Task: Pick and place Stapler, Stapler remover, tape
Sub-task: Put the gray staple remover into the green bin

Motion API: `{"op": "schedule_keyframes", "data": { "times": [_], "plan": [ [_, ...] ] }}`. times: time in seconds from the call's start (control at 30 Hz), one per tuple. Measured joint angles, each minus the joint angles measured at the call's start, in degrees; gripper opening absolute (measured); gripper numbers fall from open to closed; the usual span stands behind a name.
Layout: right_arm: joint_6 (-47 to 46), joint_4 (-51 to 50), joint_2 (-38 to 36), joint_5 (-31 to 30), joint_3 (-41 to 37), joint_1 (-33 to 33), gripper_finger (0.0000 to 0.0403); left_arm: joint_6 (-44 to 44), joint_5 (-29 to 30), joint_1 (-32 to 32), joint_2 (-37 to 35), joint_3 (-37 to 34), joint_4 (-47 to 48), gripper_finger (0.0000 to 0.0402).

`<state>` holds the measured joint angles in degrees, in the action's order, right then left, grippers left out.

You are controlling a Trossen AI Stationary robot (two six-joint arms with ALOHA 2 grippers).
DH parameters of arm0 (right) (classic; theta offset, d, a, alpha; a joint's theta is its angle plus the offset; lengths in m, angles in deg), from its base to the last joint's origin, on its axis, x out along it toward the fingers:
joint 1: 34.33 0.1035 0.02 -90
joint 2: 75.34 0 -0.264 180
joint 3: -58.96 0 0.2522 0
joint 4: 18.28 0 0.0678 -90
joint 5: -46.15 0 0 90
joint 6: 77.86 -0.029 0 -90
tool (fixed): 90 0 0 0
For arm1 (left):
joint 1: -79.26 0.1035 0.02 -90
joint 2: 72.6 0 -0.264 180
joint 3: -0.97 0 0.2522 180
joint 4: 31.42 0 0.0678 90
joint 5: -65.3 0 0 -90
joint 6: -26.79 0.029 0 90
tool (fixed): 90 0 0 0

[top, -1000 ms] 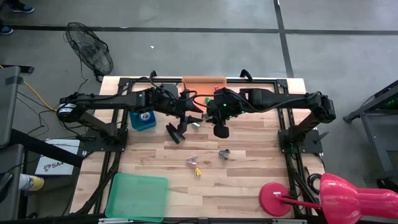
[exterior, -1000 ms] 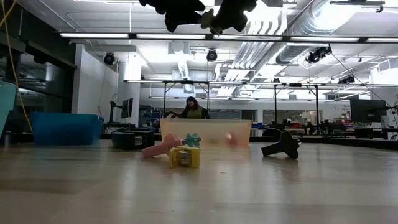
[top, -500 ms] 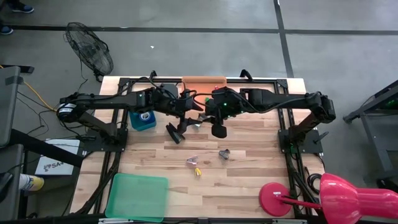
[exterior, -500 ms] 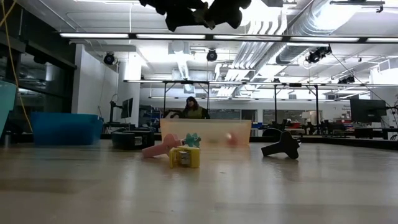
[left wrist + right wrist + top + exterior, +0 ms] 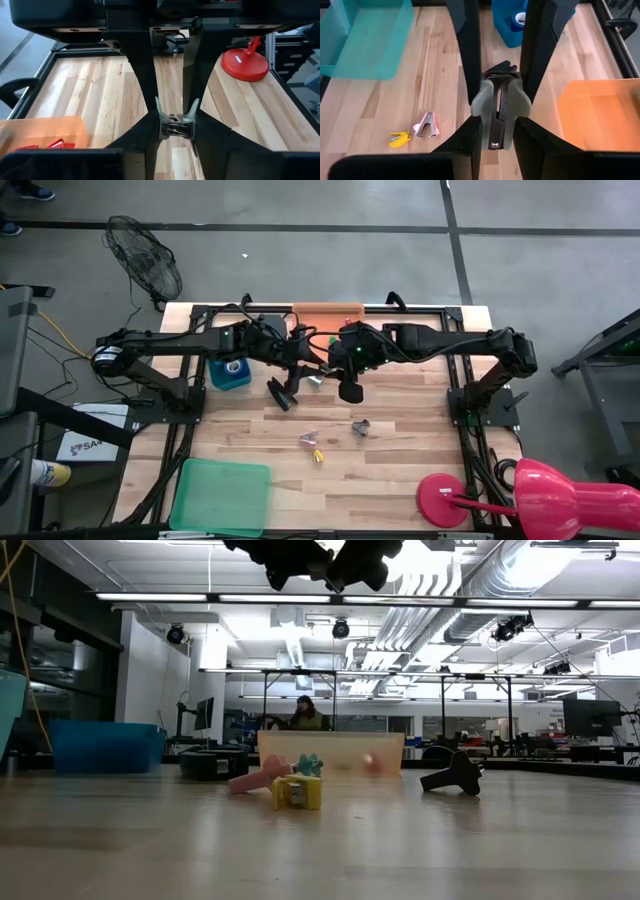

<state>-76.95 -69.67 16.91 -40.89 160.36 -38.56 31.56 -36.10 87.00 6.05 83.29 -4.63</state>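
Both arms meet above the middle of the counter (image 5: 400, 470). The right claw (image 5: 498, 125) is clamped on a grey staple remover (image 5: 501, 116), and the left claw (image 5: 175, 127) pinches the same piece's metal jaws, probably a hand-over. The stapler (image 5: 283, 392) lies at seven o'clock of them. Two more removers (image 5: 415, 131) lie toward six o'clock. A tape roll (image 5: 520, 18) sits in the blue bin (image 5: 229, 372).
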Motion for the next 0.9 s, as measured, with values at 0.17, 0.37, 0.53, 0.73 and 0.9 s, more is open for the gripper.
{"op": "schedule_keyframes", "data": {
  "times": [0.17, 0.37, 0.53, 0.73, 0.9],
  "plan": [
    [-0.68, 0.62, 0.59, 0.69, -0.04, 0.0, 0.0079, 0.07, -0.64, 0.0, 0.0, 0.0, 1.77, 0.0088],
    [-0.76, 1.4, 0.59, 0.48, -0.07, 0.0, 0.0078, -0.06, -0.48, 0.0, -0.07, 0.09, 2.51, 0.0112],
    [-1.0, 1.31, 0.59, -0.55, -0.09, 0.01, 0.0083, 0.06, -0.06, 0.0, -0.07, 0.09, 2.68, 0.0084],
    [-1.15, 1.42, 0.54, -1.16, -0.07, 0.0, 0.0134, -0.51, 0.23, 0.09, -0.02, 0.04, 4.25, 0.0084],
    [-2.63, -1.57, -0.27, -1.47, -0.04, -0.31, 0.0142, -0.69, 1.15, 0.09, 0.02, -0.02, 6.16, 0.0084]
  ]
}}
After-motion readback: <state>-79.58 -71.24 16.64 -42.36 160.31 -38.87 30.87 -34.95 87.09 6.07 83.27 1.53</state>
